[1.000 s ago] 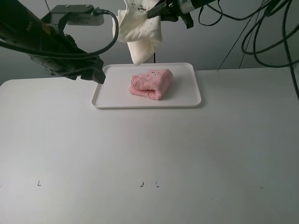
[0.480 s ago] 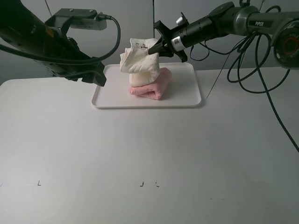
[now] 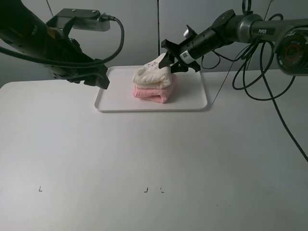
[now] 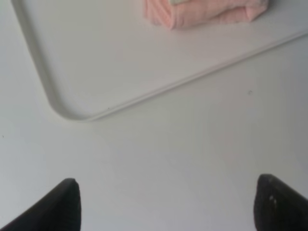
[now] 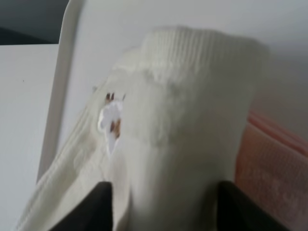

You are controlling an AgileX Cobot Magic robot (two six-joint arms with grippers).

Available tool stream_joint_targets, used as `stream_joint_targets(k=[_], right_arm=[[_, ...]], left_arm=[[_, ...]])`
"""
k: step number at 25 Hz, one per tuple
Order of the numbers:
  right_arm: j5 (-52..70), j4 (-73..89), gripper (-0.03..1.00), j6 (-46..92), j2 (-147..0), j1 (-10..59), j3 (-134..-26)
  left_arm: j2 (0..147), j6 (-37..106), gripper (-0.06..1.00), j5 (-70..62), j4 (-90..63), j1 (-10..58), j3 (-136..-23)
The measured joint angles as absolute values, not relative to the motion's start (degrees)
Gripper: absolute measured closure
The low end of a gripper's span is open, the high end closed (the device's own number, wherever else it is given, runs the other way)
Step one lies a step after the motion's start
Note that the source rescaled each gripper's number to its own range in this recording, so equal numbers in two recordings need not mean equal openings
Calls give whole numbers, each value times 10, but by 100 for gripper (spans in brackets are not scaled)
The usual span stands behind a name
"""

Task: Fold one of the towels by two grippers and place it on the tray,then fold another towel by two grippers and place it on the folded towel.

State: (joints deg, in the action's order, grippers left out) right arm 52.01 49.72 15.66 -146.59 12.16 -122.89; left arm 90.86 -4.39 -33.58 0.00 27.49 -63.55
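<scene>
A folded pink towel [image 3: 155,91] lies on the white tray [image 3: 115,98] at the back of the table. A folded cream towel [image 3: 152,74] rests on top of it. My right gripper [image 3: 169,61] is shut on the cream towel's back edge, low over the tray; the right wrist view shows the cream towel [image 5: 178,130] between the fingers, with the pink towel [image 5: 269,163] under it. My left gripper [image 3: 98,78] hangs open and empty above the tray's left edge; the left wrist view shows the tray corner [image 4: 57,103], the pink towel [image 4: 202,12] and both fingertips [image 4: 65,202] wide apart.
Black cables [image 3: 260,72] hang from the right arm over the right side of the table. Small black marks [image 3: 146,190] sit on the white table near its front edge.
My right gripper has come down from high above the tray with the cream towel, which now rests flattened on the pink towel. The left arm has stayed nearly still.
</scene>
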Motion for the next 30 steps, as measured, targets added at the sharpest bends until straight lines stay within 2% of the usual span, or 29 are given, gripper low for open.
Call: stream_joint_targets(k=[3,5,6,15,22,26,30], right_arm=[[526,495,15,155,-1466,122,-1229],[532,477,2,154,-1465,122,-1229],[536,462,-1,153,-1464,122,-1229],[587,234,-3,102,-1365,124,-1229],[636,155,-3,92,-1270,124,-1201],[603,121,-3,91,-1173,125,-1069],[516,70,-3,91,-1014,125,-874]], left_arm=[[909,-44,2,-336,0,275,-636],[909,-44,2,-336,0,275,-636],[909,-44,2,-336,0,275,-636],[909,-44,2,-336,0,275,-636],[873,-69,2,-336,4,275,-612],[791,-95,2,-327,30,275,-536],[694,-115,2,-340,59,275,-473]])
